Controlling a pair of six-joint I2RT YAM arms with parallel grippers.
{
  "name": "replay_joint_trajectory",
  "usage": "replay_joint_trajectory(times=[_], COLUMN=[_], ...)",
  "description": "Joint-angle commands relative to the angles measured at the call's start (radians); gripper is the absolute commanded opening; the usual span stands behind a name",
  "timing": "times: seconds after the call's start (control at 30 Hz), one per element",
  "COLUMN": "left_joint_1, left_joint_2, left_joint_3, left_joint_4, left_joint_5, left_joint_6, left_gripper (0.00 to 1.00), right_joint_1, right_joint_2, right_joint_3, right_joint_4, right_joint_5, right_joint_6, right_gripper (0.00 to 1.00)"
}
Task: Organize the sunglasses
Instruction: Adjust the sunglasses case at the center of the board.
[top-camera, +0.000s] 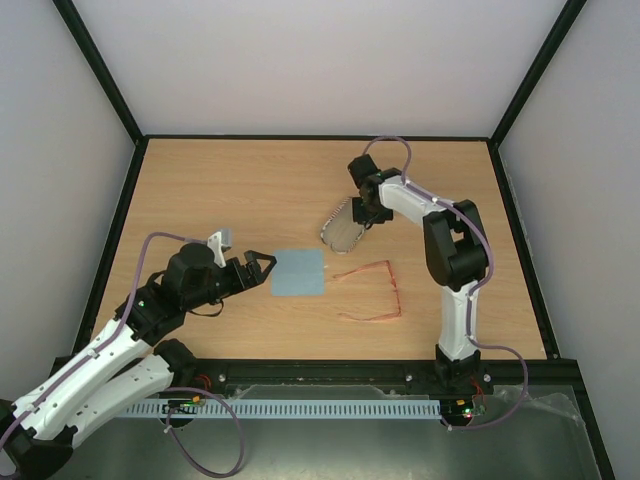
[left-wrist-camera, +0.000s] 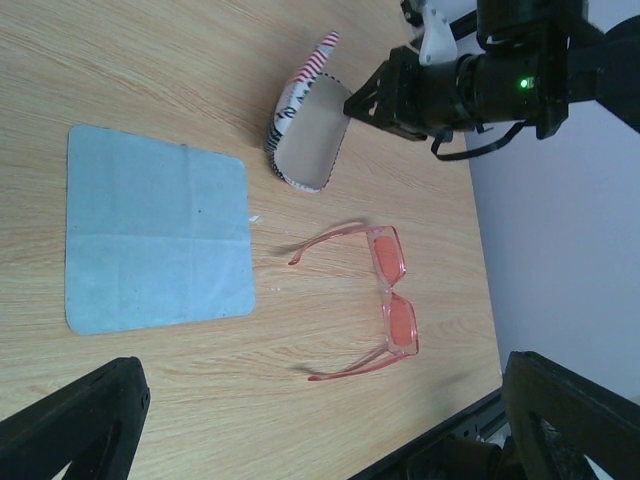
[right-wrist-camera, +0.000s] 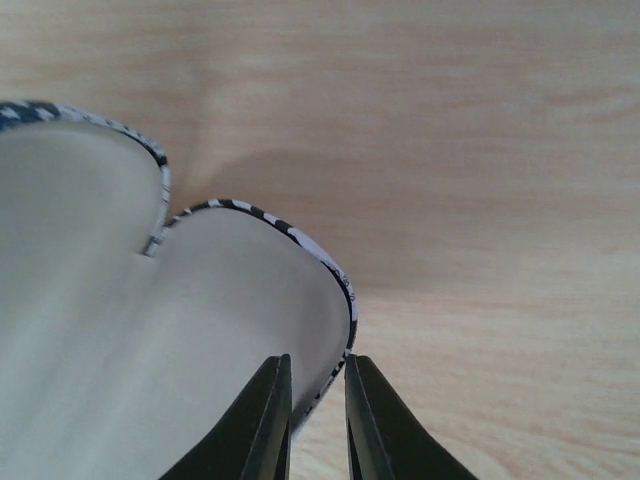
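Right of centre on the wooden table (top-camera: 230, 190), the sunglasses (top-camera: 395, 290) lie flat with both slender reddish-orange arms unfolded, touched by neither gripper. Just beside them on the left is a light blue square cloth (top-camera: 298, 272). Beyond them, the flag-patterned case (top-camera: 340, 228) stands open, and the right gripper (right-wrist-camera: 317, 375) has its jaws nearly closed, pinching the rim of one pale-lined half. The left gripper (top-camera: 264, 267) hovers at the cloth's left edge, jaws spread wide and holding nothing.
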Motion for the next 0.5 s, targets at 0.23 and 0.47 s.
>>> replay_joint_trajectory(times=[0.23, 0.47], left_joint_1=[0.005, 0.005], left_joint_2=[0.019, 0.036], left_joint_3=[0.018, 0.016], left_joint_4=[0.032, 0.049], left_joint_5=[0.021, 0.028], left_joint_6=[0.006, 0.008], left_gripper=[0.99, 0.99], right_joint_1=[0.002, 0.002], right_joint_2=[-0.165, -0.213], right_joint_3=[-0.216, -0.316], right_joint_4=[0.019, 0.074], right_joint_5=[-0.009, -0.076], right_joint_6=[0.017, 0.051], right_gripper=[0.18, 0.21])
